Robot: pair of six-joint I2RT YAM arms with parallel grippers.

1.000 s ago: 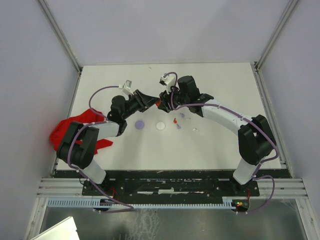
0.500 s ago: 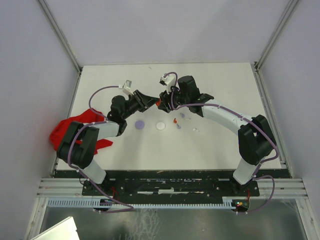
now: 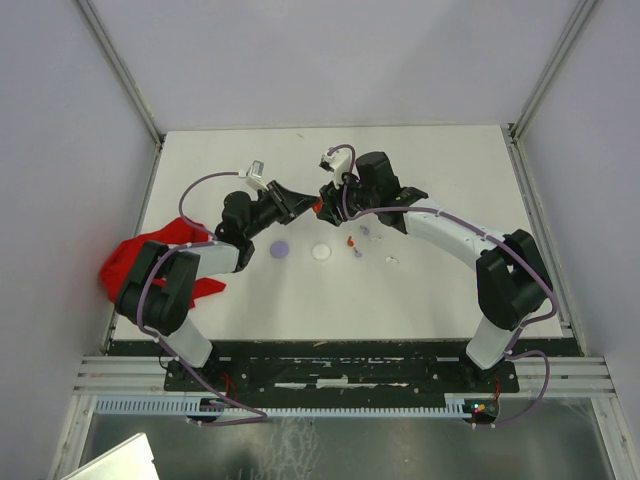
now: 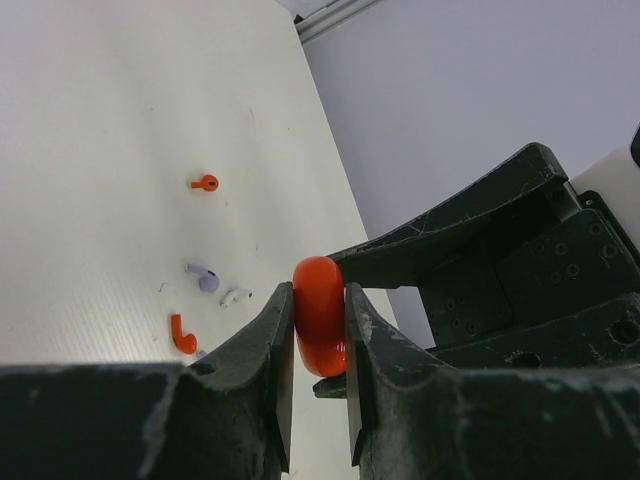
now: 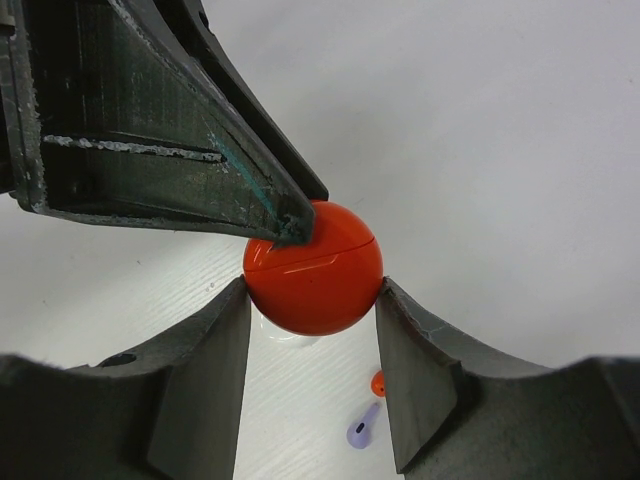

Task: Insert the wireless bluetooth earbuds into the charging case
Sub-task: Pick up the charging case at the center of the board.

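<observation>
Left gripper point(image 3: 300, 204) and right gripper point(image 3: 326, 204), top view: meet above desk point(image 3: 430, 300) middle, nearer far edge, both clamped on red charging case point(image 3: 316, 206). I judge double hold steadies it for prying lid. Earbuds point(image 3: 357, 243) lie loose on desk, toward near edge from case.
Left wrist: my fingers point(image 4: 265, 370) clamp case point(image 4: 320, 318) across flat faces.
Right wrist: my fingers point(image 5: 200, 400) pinch round rim; seam closed.
Versus half second ago: left fingers closed further, arms in same pose.
</observation>
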